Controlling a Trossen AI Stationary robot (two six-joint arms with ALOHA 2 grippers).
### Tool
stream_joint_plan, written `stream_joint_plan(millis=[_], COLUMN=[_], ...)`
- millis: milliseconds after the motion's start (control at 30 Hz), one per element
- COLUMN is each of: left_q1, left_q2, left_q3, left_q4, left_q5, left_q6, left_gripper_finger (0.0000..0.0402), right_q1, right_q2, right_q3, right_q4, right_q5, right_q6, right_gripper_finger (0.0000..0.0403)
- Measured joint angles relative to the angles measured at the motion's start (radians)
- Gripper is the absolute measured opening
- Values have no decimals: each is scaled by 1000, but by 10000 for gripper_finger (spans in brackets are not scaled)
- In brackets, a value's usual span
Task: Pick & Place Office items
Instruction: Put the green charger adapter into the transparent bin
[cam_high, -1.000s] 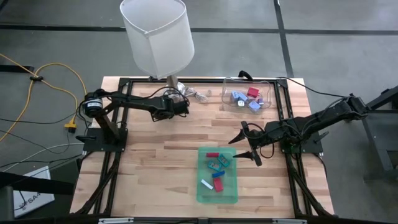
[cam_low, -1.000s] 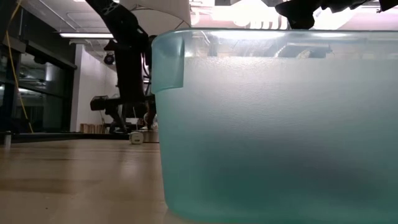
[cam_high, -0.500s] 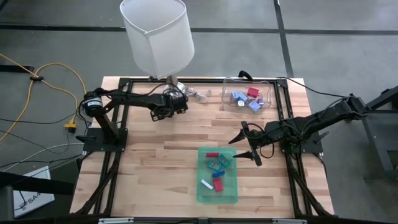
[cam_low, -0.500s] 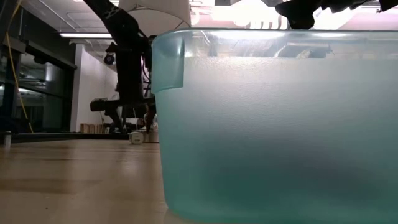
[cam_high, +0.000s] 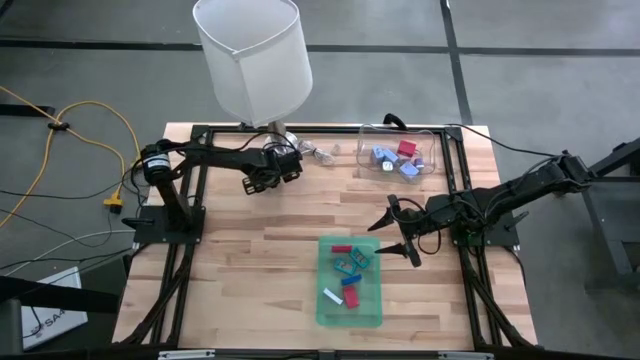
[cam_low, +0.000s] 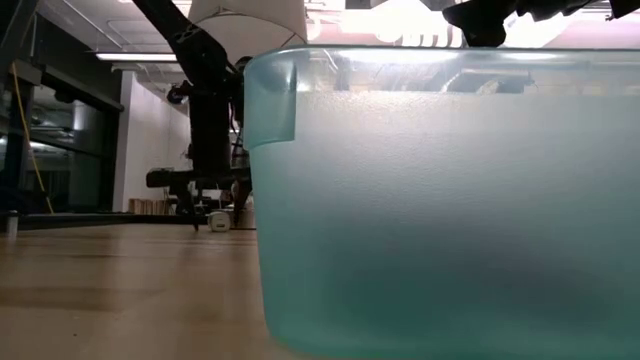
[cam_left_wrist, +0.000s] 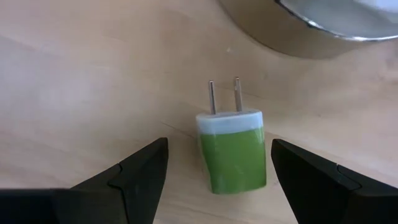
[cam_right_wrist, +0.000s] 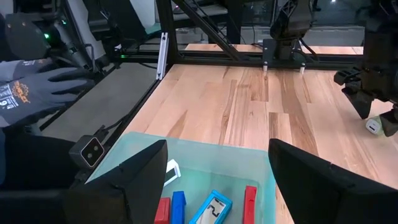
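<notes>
Item one: a green-and-white plug adapter (cam_left_wrist: 234, 151), lying flat on the bench (cam_high: 260, 250) near the lamp base (cam_left_wrist: 298, 28), its two metal prongs pointing toward that base. My left pincer (cam_left_wrist: 217, 171) stands open around it, one finger on either side, neither touching. Item two: a lot of small office items (cam_high: 350, 272) in red, blue, teal and white, lying in the flat green tray (cam_high: 372, 316) at the bench's near middle. My right pincer (cam_high: 402, 232) hangs open just beside the tray's far right corner, holding nothing. Item three: more pieces (cam_high: 395, 160), blue, purple and red, lying in the clear container (cam_high: 432, 150) at the far right of the bench. Item four: a white lampshade (cam_high: 252, 58) over the far left. Item five: a person's gloved hand (cam_right_wrist: 37, 87) beyond the bench edge, seen from my right wrist.
</notes>
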Motion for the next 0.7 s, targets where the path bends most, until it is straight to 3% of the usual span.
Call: stream_joint_plan(millis=[700], left_q1=[4], left_q2=[9], left_q3=[0], left_q4=[31], left_q5=[6], left_q6=[11], left_gripper_finger=[209], right_q1=[0], right_q2=[0], right_q3=[0], right_q4=[1], right_q5=[0], right_q6=[0], right_gripper_finger=[267])
